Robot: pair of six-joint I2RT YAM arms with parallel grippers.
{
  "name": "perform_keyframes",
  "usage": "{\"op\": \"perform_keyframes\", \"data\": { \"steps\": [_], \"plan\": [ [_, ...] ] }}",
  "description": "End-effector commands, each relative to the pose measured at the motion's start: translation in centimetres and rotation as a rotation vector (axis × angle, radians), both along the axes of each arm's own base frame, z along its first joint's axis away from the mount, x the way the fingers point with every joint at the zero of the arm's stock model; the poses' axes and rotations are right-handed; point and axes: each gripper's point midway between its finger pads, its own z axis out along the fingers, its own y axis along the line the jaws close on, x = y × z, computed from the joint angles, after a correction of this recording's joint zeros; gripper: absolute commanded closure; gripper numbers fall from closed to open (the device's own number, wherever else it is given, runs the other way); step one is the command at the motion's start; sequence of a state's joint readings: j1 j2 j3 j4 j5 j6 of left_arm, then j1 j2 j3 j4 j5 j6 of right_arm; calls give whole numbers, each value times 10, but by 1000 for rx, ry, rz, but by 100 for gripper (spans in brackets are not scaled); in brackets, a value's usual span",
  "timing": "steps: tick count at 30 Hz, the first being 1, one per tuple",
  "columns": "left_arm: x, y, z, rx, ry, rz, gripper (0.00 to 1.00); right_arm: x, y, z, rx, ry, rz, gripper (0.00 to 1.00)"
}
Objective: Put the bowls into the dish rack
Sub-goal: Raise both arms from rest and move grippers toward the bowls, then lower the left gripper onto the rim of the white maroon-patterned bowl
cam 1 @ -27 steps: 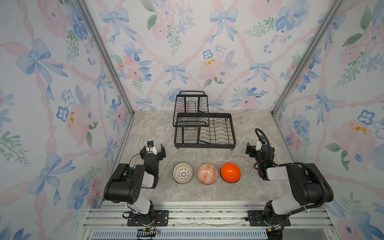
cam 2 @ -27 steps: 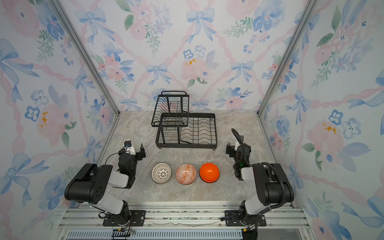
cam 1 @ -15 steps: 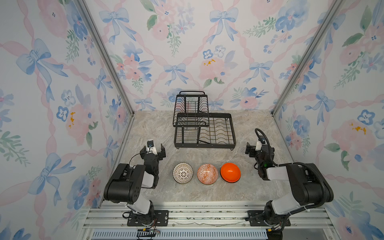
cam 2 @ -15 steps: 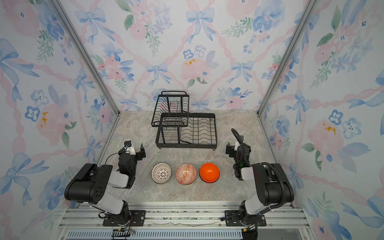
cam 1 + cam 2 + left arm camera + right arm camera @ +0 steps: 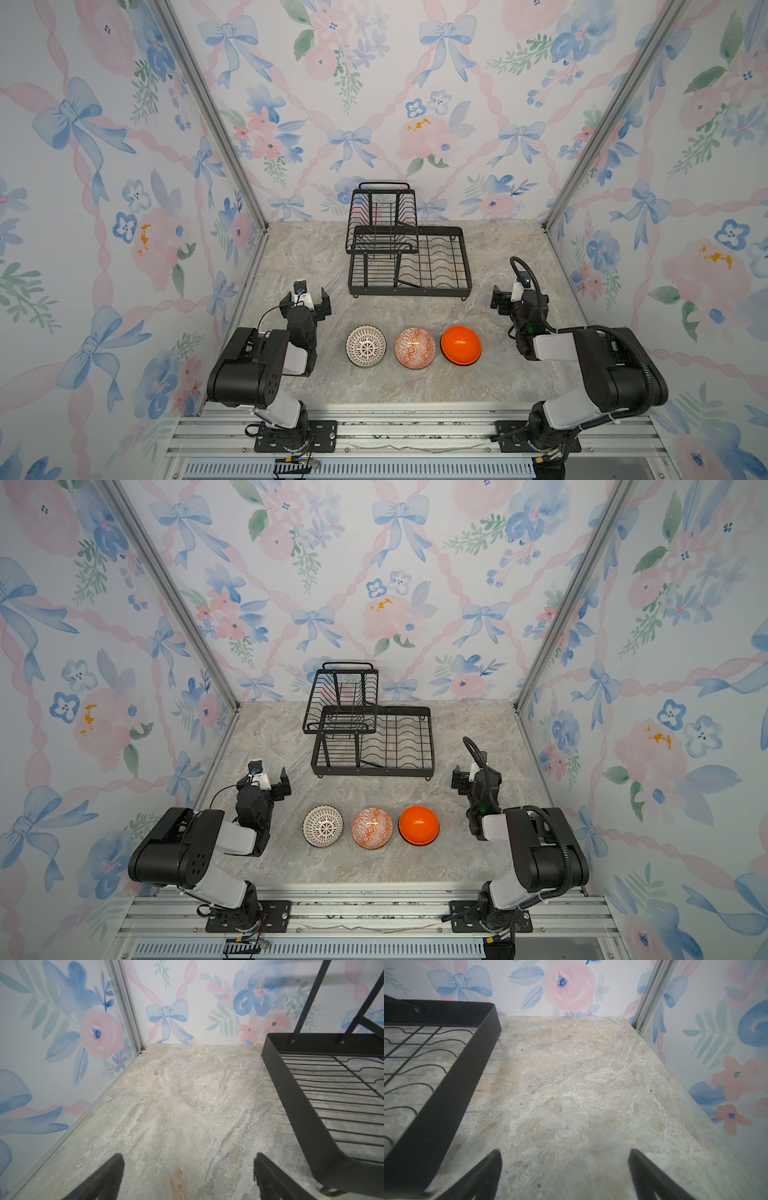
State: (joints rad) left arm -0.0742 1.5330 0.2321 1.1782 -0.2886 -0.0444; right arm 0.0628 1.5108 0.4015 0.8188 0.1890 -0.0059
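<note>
**Black Wire Rack Unloaded: First Pick Pending**

**Layout.** The dish rack (image 5: 409, 289) stands toward the far edge of the desk (image 5: 519, 382), roughly midway between the left and right edges. In both top views its slotted lower tray and its raised upper basket (image 5: 382, 216) hold nothing. Three bowls show, set in a row along the near edge and apart from one another:
- the white bowl with brown lattice (image 5: 365, 346), nearest the left edge
- the orange-white geometric bowl (image 5: 414, 348), in the middle
- the plain orange bowl (image 5: 461, 345), nearest the right edge

The first two sit mouth up. Which way up the orange one sits cannot be told. No further bowls are in view.

**Grippers.** The left gripper (image 5: 306, 298) is positioned off the rack's near left corner, and the right gripper (image 5: 504, 300) off its near right corner. In each wrist view the fingers (image 5: 108, 1176) stand wide apart with only bare desk between them. Neither gripper holds anything.

**Step in hand.** Loading appears not yet begun, so the current step is the approach to a first bowl.

**Next move.** The bowls lie closer to the near edge than either gripper and outside both wrist views, so an arm likely needs to draw back and turn inward. The lattice bowl is nearest the left gripper, and the plain orange bowl is nearest the right. A rim grasp, one finger inside and one outside, probably suits these shallow shapes. A glazed rim may slip, so centre the grip before lifting.
</note>
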Motion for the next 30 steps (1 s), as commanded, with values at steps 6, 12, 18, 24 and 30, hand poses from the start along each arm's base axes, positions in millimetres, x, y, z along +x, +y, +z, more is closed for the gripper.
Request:
{"op": "perform_keyframes", "data": {
  "steps": [6, 12, 18, 24, 30],
  "plan": [
    [-3, -3, 46, -7, 61, 117, 2, 1, 16, 71, -91, 107, -56, 3],
    [-24, -34, 45, -19, 238, 78, 2, -25, 55, 91, -67, 190, 9, 3],
    [-54, -63, 38, -122, 388, -4, 2, -55, 74, 92, 52, 344, 63, 3],
    [-86, -91, 19, -254, 556, -115, 2, -73, 80, 91, 66, 453, 94, 3],
    [-111, -114, 8, -309, 666, -194, 5, -81, 82, 92, 78, 461, 109, 3]
  ]
}}
